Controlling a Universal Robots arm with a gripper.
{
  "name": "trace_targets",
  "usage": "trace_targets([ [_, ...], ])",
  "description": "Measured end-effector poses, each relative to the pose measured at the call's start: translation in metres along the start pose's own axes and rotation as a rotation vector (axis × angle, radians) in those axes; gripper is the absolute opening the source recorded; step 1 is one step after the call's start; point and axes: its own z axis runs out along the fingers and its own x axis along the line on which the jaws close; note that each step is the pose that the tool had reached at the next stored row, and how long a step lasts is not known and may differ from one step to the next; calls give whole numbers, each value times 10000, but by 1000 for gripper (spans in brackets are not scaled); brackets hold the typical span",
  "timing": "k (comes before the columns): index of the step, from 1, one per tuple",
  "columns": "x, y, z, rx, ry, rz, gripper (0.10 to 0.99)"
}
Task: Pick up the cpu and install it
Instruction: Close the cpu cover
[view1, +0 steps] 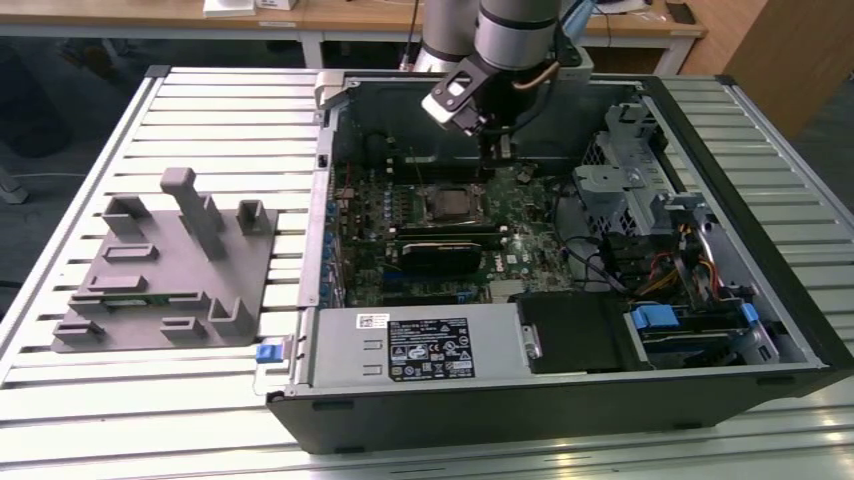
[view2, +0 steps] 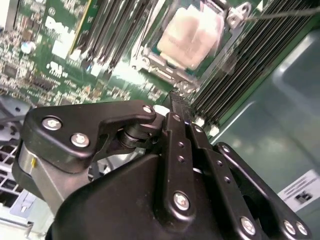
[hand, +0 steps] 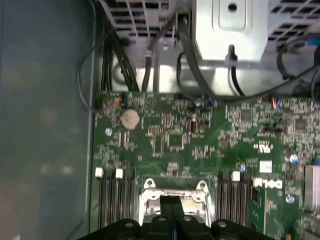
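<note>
**End effector (hand: 172, 200) above the motherboard (hand: 170, 130) in the open computer case (view1: 561, 415).**
Its fingers are pressed together and grip nothing. In the second wrist view the cpu (view2: 192, 32) lies in the socket frame (view2: 150, 62), just past the fingertips.

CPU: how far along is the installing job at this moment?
Done: the cpu already lies in the socket on the board. In hand: nothing; the pincer is shut with nothing between its fingers, close to the socket. Left: I cannot tell whether the socket frame is locked down.
</note>
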Motion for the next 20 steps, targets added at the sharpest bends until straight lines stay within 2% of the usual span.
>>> trace_targets([
  [10, 1, -319, 68, 1, -1, 2, 106],
  [13, 1, -346, 74, 0, 0, 2, 106],
  [20, 1, -345, 78, -1, 2, 4, 106],
])
